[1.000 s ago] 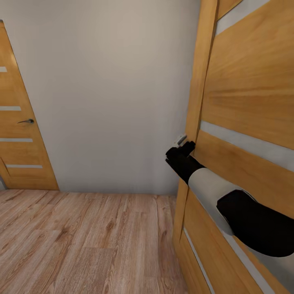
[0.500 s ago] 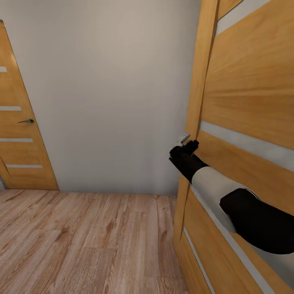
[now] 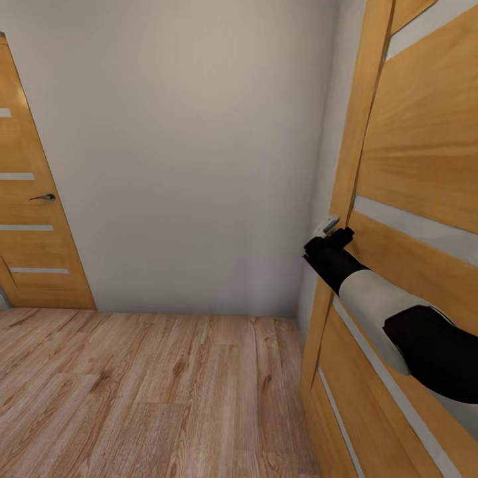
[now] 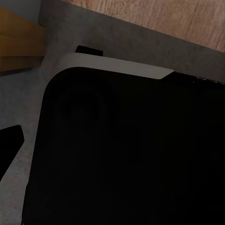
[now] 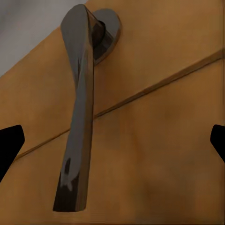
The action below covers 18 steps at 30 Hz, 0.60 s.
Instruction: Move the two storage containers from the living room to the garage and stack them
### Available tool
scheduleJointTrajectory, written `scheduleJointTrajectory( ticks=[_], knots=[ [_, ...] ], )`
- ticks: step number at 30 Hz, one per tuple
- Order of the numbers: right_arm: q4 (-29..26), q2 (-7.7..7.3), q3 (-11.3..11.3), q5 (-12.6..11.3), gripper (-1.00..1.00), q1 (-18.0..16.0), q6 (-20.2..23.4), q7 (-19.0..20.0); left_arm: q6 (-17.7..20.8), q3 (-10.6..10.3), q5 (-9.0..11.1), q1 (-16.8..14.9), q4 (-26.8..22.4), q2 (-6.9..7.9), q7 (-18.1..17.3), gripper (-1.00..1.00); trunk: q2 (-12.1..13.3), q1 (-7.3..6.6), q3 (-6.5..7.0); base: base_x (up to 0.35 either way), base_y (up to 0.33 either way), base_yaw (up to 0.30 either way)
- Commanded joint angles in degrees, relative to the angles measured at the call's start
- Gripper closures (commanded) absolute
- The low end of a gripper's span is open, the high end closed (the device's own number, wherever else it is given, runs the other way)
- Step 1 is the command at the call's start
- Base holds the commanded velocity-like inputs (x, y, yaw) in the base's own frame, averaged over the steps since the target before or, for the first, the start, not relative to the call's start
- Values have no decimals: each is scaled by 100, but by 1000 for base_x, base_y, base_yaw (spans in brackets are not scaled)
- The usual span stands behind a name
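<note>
Right arm (image 3: 398, 312), black and white, reaching forward to the near door (image 3: 425, 199), a wood-coloured leaf with pale horizontal strips that stands at the right of the head view. Right gripper (image 3: 335, 236) sits at the door's free edge, level with the lever handle (image 5: 82, 108). In the right wrist view the dark metal handle hangs from its round rose against the wood panel, close in front of the camera; the two black fingertips (image 5: 10, 145) show at the opposite edges of that picture, spread wide with the handle between them and touching neither, so the right gripper is released. A grey-white wall (image 3: 179, 153) fills the far side; a second door (image 3: 30, 199) of the same make, with its own small lever, stands shut at the far left. Light wood plank flooring (image 3: 146, 392) covers the ground. Left wrist view shows a dark rounded robot body part (image 4: 126, 154) over grey ground and a strip of wood planks; one black fingertip (image 4: 9, 143) is visible, and the left gripper's state cannot be told. No storage container appears here.
</note>
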Motion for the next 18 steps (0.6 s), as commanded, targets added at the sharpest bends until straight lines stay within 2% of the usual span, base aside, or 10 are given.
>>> scheduleJointTrajectory(
  ticks=[1,15,18],
  knots=[
    [0,-14,21,42,-100,-5,45,-8,-13,3,31,0,-2,-1,-1,-100,-3,0,-6,0,0,0],
    [0,-266,21,35,-100,-5,17,-4,-13,3,31,0,-2,-1,-1,-100,-3,0,-6,0,0,0],
    [0,-375,21,35,-100,-5,12,-4,-13,3,31,0,-2,-1,-1,-100,-3,0,-6,0,0,0]
  ],
)
